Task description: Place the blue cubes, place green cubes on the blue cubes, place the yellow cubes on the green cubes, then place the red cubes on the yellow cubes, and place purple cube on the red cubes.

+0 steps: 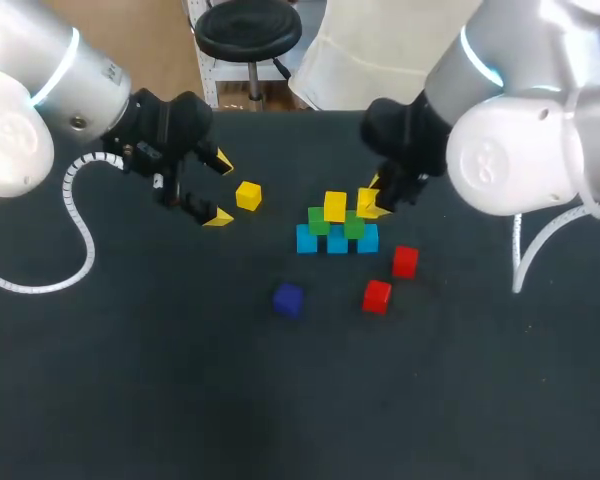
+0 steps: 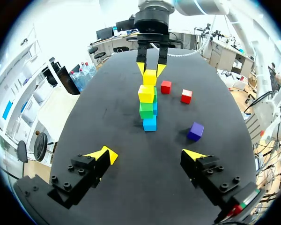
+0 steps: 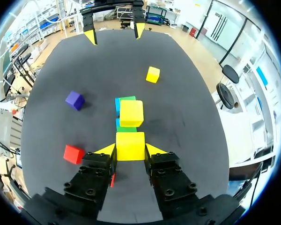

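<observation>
1. The held yellow cube (image 3: 130, 146) is clamped between the fingers of the right pincer (image 3: 130, 149). It hangs at the right end of the stack, not yet set down.
2. The stack lies straight ahead of that pincer: a row of blue cubes (image 1: 337, 242), two green cubes (image 1: 320, 220) on them, and one placed yellow cube (image 1: 335, 207) on top. The row's long axis runs side to side across the table, in line with the pincer's reach.
3. The coming move likely turns on carrying the held cube inward over the green cubes, beside the placed one.
4. The right arm enters from the far right, angled down toward the stack.
5. The left pincer (image 1: 218, 188) is released and well apart from the stack, with a loose yellow cube (image 1: 248, 195) just beside it.
6. Two red cubes (image 1: 405, 261) and the purple cube (image 1: 288, 300) lie on the table near the stack.
</observation>
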Tool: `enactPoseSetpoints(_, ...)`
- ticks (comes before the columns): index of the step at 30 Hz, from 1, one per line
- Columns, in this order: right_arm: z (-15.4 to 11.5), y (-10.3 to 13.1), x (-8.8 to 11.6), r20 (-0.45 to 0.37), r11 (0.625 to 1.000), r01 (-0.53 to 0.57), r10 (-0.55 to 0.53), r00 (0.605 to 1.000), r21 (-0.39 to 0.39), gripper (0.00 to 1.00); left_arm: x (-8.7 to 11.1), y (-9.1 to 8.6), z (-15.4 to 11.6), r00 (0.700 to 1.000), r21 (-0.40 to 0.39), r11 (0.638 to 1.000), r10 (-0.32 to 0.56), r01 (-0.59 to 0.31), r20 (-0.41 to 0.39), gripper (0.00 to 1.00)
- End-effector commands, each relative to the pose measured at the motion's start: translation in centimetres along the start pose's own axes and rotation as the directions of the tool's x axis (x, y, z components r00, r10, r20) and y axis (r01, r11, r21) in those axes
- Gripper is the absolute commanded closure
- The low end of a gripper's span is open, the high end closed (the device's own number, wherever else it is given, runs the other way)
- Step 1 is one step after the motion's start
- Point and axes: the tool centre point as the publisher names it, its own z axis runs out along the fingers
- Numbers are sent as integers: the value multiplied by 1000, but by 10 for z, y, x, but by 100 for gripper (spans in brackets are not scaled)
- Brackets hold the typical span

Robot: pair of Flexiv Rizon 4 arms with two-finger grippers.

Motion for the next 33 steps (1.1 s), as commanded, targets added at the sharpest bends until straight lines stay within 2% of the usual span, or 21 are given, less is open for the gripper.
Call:
enactPoseSetpoints(1,3,0,-3,1,1000,3,-3,1000,-5,100,1,0,0,1000,0,1000,3,-3,2,0)
enactPoseSetpoints(33,12,0,-8,0,999,10,-10,1000,-41,100,1,0,0,1000,0,1000,3,-3,2,0)
